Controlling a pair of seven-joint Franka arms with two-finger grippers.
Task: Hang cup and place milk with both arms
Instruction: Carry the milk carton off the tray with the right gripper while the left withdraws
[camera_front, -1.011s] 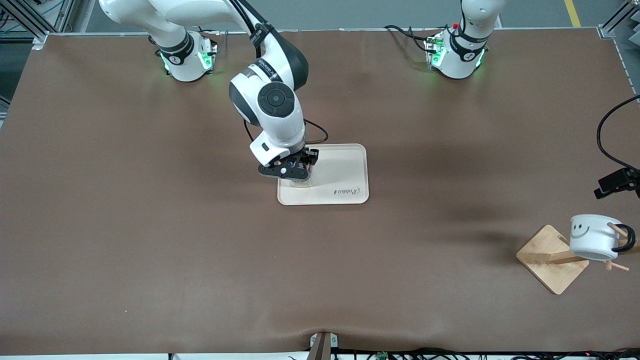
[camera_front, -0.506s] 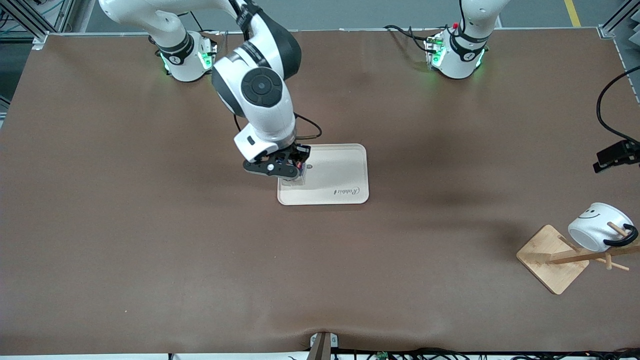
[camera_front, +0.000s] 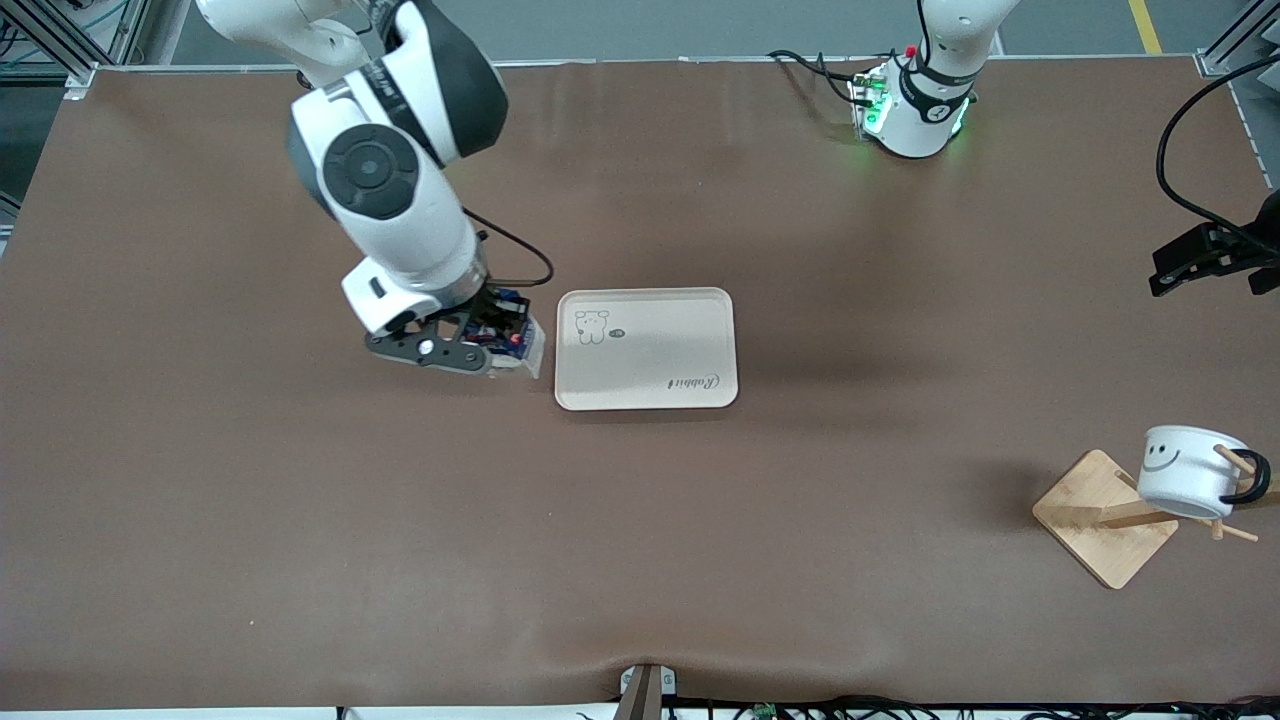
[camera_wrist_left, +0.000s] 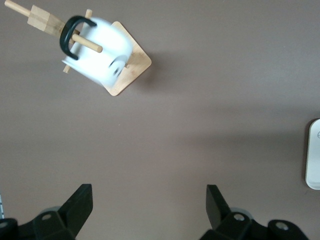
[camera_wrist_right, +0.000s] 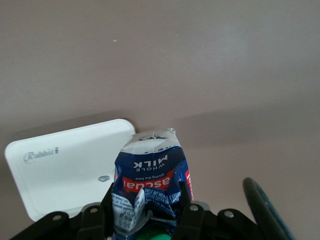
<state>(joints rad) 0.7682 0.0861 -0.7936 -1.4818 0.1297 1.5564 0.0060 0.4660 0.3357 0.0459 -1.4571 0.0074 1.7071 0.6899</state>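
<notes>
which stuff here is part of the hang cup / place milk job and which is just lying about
Job:
cup, hanging on the wooden rack
milk, held by the right gripper
tray
left gripper, open

Lying about:
black cable at the table edge

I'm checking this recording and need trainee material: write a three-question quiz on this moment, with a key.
1. True or false: the milk stands on the tray.
2. Which end effector holds the milk? A) left B) right C) neither
3. Fill in: the cup hangs by its handle on a peg of the wooden ____.

Key
1. False: the right end effector holds the milk above bare table, beside the tray toward the right arm's end.
2. B. The left end effector is open, up over the table at the left arm's end.
3. rack
</notes>
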